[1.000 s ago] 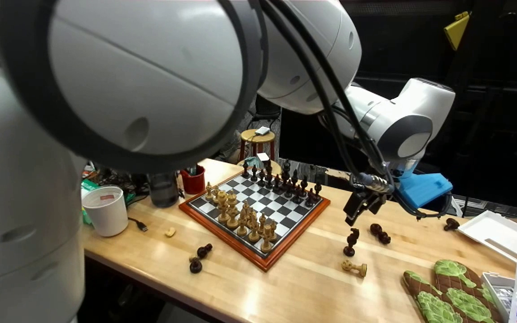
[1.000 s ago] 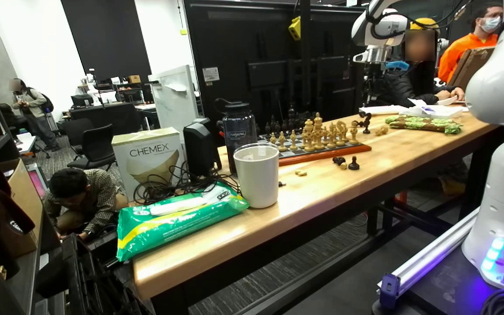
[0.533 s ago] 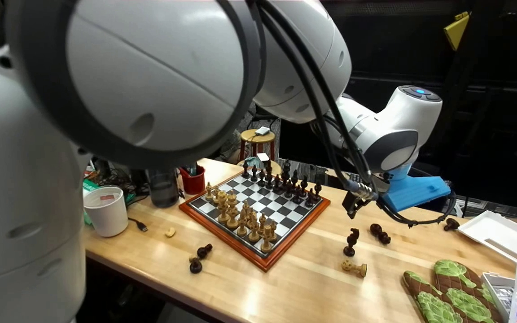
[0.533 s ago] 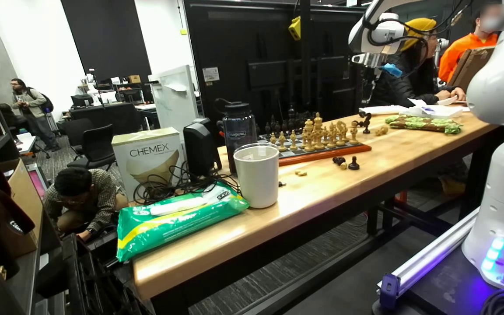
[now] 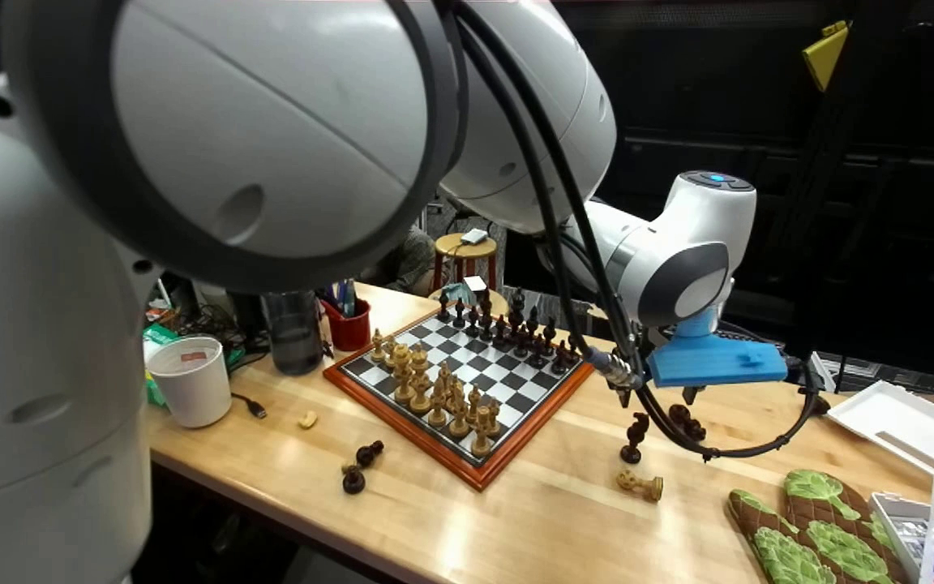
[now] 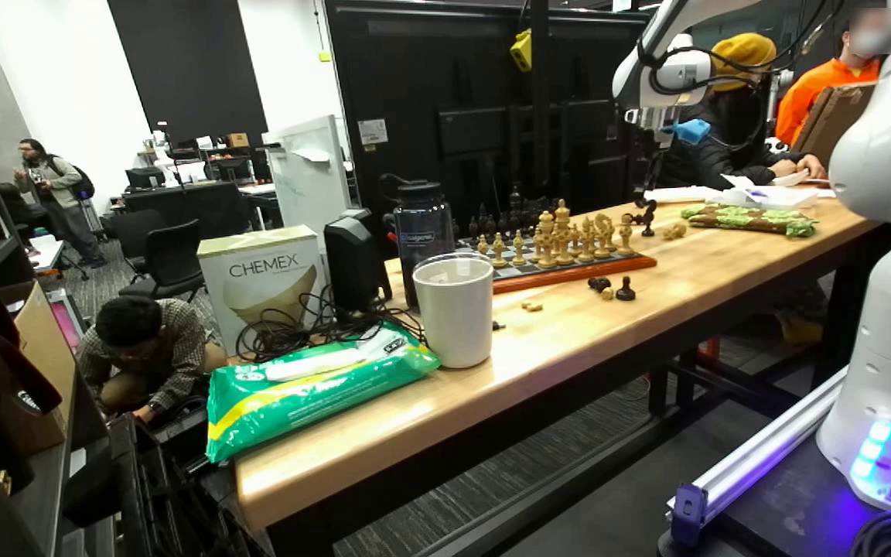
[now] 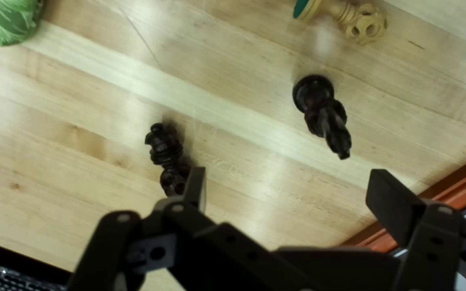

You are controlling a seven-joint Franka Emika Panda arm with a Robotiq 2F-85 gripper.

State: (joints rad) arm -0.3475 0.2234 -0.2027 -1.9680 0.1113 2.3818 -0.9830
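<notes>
My gripper (image 7: 291, 182) is open, with nothing between its fingers. It points down above the table, and its fingertips (image 5: 657, 396) show below the blue mount in an exterior view. A dark knight-like piece (image 5: 635, 438) stands upright just below; in the wrist view (image 7: 322, 113) it is beyond the gap, nearer the right finger. A dark piece (image 7: 164, 147) lies on its side by the left finger. A tan piece (image 7: 352, 18) lies at the top of the wrist view. The chessboard (image 5: 481, 478) has tan pieces on one side and dark ones on the other.
Brown-green oven mitts (image 5: 828, 535) and a white tray (image 5: 913, 430) are on the right. Several loose pieces (image 5: 353, 481) lie before the board. A white cup (image 5: 191, 385) and red pen cup (image 5: 349, 328) stand left. A cable (image 5: 739, 451) loops below the wrist. A person (image 6: 735, 131) sits behind.
The wrist has moved left and down in an exterior view, and turned so the gripper points more straight down, closer to the standing dark piece. The chess pieces have not moved.
</notes>
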